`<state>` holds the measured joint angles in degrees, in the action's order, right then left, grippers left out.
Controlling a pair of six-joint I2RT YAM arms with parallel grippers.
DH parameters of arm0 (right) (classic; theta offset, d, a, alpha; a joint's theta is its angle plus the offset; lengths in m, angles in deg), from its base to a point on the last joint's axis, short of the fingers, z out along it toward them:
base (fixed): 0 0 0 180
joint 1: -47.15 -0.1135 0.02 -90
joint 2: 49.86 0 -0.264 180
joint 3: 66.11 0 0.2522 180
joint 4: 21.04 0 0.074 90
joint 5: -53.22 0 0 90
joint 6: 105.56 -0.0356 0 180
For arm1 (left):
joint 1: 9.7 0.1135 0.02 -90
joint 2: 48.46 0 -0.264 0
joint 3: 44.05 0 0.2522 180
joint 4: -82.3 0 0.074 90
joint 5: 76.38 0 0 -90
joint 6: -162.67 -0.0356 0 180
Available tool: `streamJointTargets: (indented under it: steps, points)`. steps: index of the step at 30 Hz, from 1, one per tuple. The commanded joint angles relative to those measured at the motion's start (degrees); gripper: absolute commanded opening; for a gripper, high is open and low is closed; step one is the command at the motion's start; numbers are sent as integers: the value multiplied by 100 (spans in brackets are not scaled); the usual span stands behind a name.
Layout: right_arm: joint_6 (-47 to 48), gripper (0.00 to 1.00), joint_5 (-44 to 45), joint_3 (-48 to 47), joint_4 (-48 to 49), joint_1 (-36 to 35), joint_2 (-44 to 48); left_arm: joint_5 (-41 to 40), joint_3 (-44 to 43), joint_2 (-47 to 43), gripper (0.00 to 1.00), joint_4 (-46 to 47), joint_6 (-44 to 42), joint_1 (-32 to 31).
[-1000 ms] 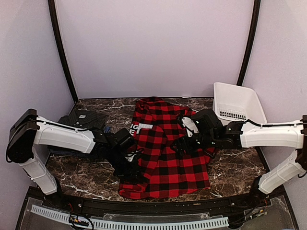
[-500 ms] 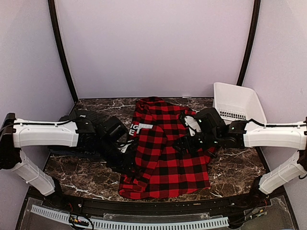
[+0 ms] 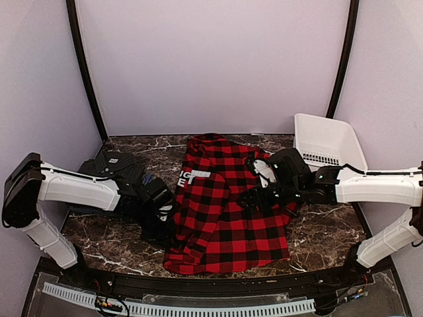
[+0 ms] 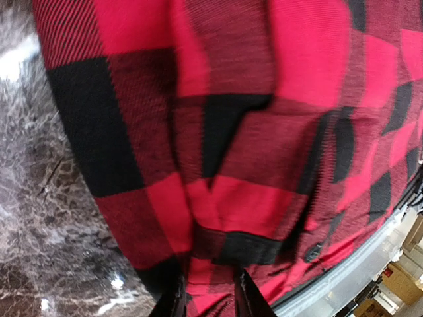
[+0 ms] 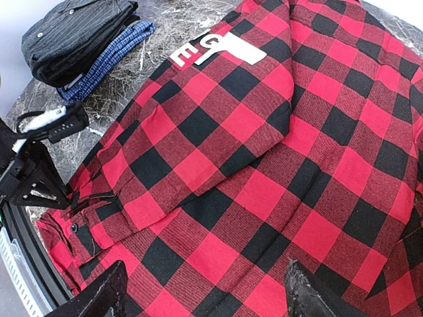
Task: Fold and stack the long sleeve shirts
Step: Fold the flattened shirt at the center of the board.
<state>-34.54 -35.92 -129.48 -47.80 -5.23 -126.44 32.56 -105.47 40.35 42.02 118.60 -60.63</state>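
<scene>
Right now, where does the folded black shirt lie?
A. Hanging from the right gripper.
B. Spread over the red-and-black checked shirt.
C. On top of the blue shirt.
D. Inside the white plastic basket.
C: the right wrist view shows the black shirt resting on the blue shirt, apart from the red-and-black checked shirt.

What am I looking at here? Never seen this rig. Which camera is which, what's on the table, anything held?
Two white robot arms are bolted to a marble table. One picture looks down from above; the other two come from cameras on each wrist. A red-and-black checked shirt lies spread in the middle. At the left, a folded black shirt rests on a blue one; a white basket sits far right. The right pincer hovers open over the checked shirt, holding nothing. The left pincer has cloth between its nearly closed fingers; a firm grip isn't clear.
</scene>
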Motion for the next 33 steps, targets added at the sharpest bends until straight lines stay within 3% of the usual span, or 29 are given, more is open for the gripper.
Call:
streamJointTargets:
  steps: [1, 5, 10, 14, 17, 33]
  points:
    - [-62, 78, -60, 3, 228, 39, 86, -108, 245, 81, 25, 416, 239, 5]
    - [-59, 78, -60, 21, 229, 43, 97, -139, 389, 35, 32, 503, 291, 5]
    - [-61, 78, -61, 30, 257, 45, 55, 27, 491, 53, 31, 714, 368, 5]
    - [-66, 78, -47, 37, 251, 41, 81, 63, 529, 52, 23, 733, 408, 5]
    - [-67, 78, -21, 52, 228, 41, 102, 37, 503, -55, 11, 638, 446, 5]
    - [-79, 78, -42, 91, 283, 41, 87, -74, 457, -765, 0, 96, 644, -4]
